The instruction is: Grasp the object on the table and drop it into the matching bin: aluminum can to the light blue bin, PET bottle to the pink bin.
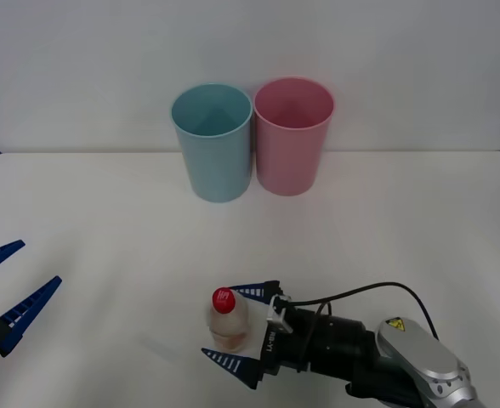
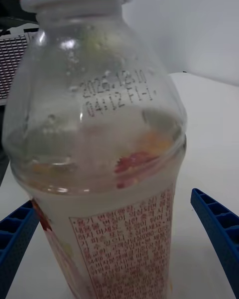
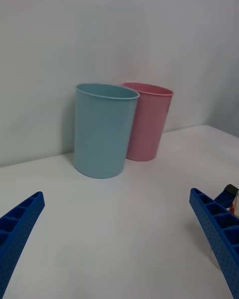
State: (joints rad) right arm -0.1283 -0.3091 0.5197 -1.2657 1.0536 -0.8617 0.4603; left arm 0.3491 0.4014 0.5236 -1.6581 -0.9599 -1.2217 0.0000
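The PET bottle [image 1: 230, 321], small and clear with a red cap and a pale label, stands upright on the white table [image 1: 105, 221] near the front. My right gripper [image 1: 218, 320] is open around it, one blue finger on each side. The right wrist view shows the bottle [image 2: 99, 144] up close between the fingers [image 2: 219, 224], with a gap on both sides. The light blue bin [image 1: 213, 140] and the pink bin [image 1: 291, 134] stand side by side at the back, pink on the right. My left gripper [image 1: 39, 262] hangs open at the left edge.
The left wrist view looks across bare table at the light blue bin [image 3: 102, 129] and the pink bin [image 3: 149, 122], with a sliver of the bottle [image 3: 233, 197] behind one finger. A plain wall rises behind the bins.
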